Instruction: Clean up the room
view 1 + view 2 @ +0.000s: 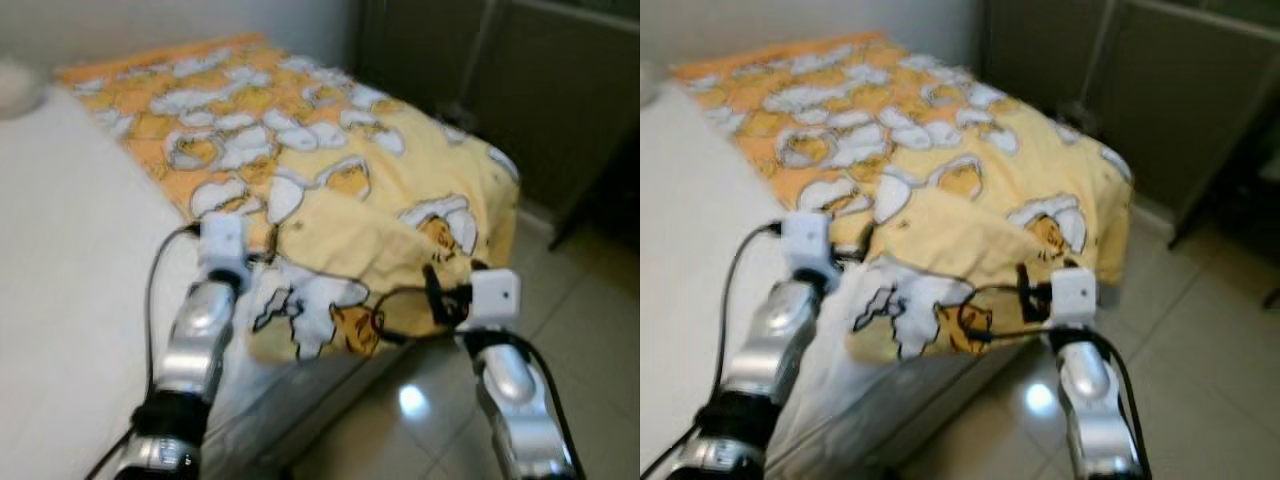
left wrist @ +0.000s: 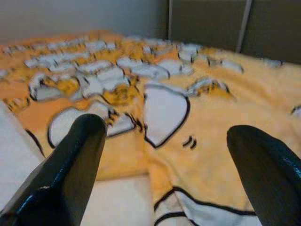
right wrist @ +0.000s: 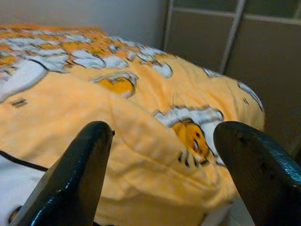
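Yellow-and-orange cotton-like bedding, a printed blanket (image 1: 330, 190), lies spread over the far half of a white mattress (image 1: 70, 260), its near edge folded back on itself and one corner spilling over the bed's foot toward the tiled floor (image 1: 590, 330). White egg-shaped cartoon figures outlined in black cover it, the orange deepening toward the wall. It looks light, soft and limp, likely to sag and slide rather than keep any shape, so the folded hem or a corner seems the best place to pinch it. Both arms reach toward that near edge: the left gripper (image 2: 167, 155) hovers just above the fold where blanket meets bare mattress, fingers spread wide and holding nothing; the right gripper (image 3: 160, 160) hangs by the drooping corner, its two black fingers likewise parted and empty. Dark cupboard doors (image 1: 560, 90) stand beyond the bed.
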Available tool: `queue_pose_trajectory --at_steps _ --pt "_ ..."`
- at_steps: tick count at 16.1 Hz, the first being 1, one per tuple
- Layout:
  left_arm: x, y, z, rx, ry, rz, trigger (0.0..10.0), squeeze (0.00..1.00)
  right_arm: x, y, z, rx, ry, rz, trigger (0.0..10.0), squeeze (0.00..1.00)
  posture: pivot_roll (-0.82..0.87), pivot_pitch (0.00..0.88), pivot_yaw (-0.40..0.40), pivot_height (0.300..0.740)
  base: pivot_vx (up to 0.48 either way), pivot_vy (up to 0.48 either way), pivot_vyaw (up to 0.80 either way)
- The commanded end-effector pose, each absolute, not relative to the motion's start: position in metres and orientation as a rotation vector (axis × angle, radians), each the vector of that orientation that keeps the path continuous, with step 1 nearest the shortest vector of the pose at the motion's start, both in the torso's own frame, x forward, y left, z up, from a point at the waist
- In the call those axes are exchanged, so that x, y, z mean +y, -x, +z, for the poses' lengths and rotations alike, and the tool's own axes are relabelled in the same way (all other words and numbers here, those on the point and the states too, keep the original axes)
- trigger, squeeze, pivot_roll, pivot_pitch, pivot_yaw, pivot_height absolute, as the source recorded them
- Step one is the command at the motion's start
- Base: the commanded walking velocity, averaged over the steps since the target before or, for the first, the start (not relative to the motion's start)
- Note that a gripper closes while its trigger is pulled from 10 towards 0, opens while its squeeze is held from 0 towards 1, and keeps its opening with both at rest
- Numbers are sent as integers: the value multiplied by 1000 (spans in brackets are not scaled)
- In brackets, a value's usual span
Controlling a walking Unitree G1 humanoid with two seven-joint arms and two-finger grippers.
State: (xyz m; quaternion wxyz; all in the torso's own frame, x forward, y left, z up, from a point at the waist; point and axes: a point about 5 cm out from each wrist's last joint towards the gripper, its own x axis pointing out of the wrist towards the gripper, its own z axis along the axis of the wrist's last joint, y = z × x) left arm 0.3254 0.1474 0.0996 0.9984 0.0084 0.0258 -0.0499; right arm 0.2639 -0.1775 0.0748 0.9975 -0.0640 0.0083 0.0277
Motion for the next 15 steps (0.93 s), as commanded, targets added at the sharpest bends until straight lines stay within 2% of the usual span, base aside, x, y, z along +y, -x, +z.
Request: queue_pose_trajectory --at_steps 1,3,4,9,13,15 --pt "140 -331 100 75 -19 -115 10000 0 -187 -259 72 32 134 31 10000 122 -91 0 -11 704 0 0 0" --pt "159 -335 72 226 -11 -70 10000 0 -185 -255 76 34 134 71 10000 129 -108 0 -30 704 0 0 0" --pt "161 -335 68 246 -19 -70 10000 0 -184 -254 77 40 133 101 10000 125 -122 0 -38 704 0 0 0" --pt "171 -336 61 281 -42 -56 10000 0 -170 -244 68 160 65 331 10000 122 -148 106 -52 704 0 0 0" --pt "184 -308 30 379 -31 -41 10000 0 -159 -226 60 225 19 391 10000 122 -136 178 -66 704 0 0 0" --pt "184 -305 27 385 -36 -31 10000 0 -159 -224 62 231 17 396 10000 125 -144 199 -73 704 0 0 0"
